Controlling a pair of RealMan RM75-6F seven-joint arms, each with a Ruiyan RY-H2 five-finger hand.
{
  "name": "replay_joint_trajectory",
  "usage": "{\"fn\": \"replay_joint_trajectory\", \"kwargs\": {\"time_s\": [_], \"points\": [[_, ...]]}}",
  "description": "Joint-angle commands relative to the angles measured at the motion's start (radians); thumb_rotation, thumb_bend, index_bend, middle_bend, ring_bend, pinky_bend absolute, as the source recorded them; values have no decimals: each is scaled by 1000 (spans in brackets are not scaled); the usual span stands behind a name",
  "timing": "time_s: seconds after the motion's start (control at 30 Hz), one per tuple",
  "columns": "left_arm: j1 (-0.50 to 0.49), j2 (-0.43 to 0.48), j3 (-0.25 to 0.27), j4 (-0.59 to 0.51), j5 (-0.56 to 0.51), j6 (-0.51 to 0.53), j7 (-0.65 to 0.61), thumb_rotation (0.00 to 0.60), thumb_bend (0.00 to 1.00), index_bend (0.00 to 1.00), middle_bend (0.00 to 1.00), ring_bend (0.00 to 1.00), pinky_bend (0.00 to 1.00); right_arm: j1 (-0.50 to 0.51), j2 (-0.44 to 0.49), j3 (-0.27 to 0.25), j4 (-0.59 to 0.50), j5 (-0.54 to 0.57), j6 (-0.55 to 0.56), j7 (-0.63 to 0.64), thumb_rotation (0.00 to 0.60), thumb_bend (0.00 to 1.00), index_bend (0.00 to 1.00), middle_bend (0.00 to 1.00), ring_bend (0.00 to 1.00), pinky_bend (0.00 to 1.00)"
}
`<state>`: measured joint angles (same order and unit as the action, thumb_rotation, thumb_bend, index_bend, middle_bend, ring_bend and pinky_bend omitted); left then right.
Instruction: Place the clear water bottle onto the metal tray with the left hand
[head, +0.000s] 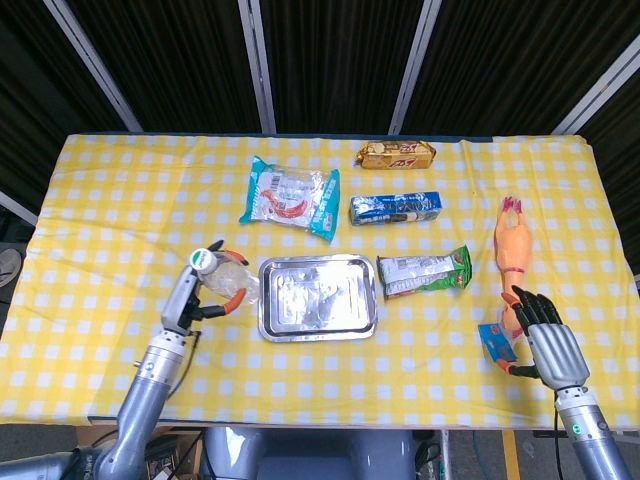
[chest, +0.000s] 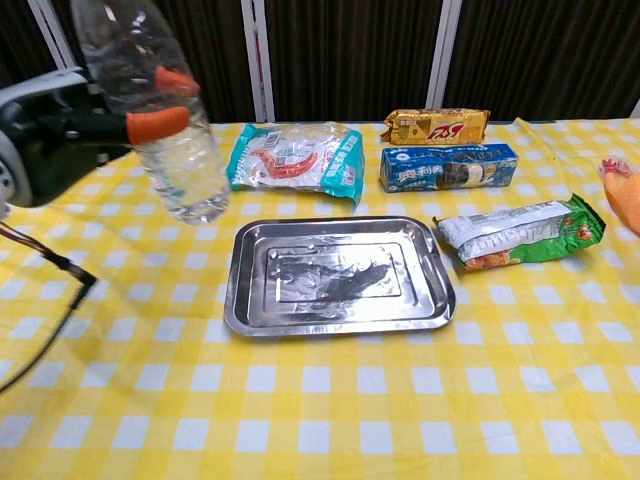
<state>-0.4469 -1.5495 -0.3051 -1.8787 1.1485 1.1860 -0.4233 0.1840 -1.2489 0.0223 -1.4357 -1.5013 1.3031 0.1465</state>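
My left hand (head: 196, 296) (chest: 60, 128) grips the clear water bottle (head: 222, 275) (chest: 160, 115) and holds it upright in the air, just left of the metal tray (head: 318, 331) (chest: 340, 315). The bottle has a white cap, and orange fingertips (chest: 158, 123) wrap around its middle. Nothing lies in the tray. My right hand (head: 547, 340) hovers open near the table's front right, beside a small blue packet (head: 494, 342); the chest view does not show it.
Behind the tray lie a teal snack bag (head: 289, 195) (chest: 297, 160), a blue biscuit box (head: 395, 207) (chest: 448, 167) and a gold packet (head: 397, 153) (chest: 436, 125). A green wrapper (head: 424, 271) (chest: 520, 233) lies right of the tray. A rubber chicken (head: 512, 252) lies at far right.
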Motion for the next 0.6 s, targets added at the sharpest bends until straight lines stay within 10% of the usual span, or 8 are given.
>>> {"fn": "replay_joint_trajectory", "kwargs": {"time_s": [0.03,0.6], "points": [[-2,24,-8,44,-42,-54,-18,600,472,477,449,0,96,0,0,1,-4,-1,3,-3,600,49,111,0,37,0],[-175,-319,-49,381,-69,-144,5,600,474,478,450,0,96,-3,10,7,11,8,8,33,600,50,111,0,37,0]]}}
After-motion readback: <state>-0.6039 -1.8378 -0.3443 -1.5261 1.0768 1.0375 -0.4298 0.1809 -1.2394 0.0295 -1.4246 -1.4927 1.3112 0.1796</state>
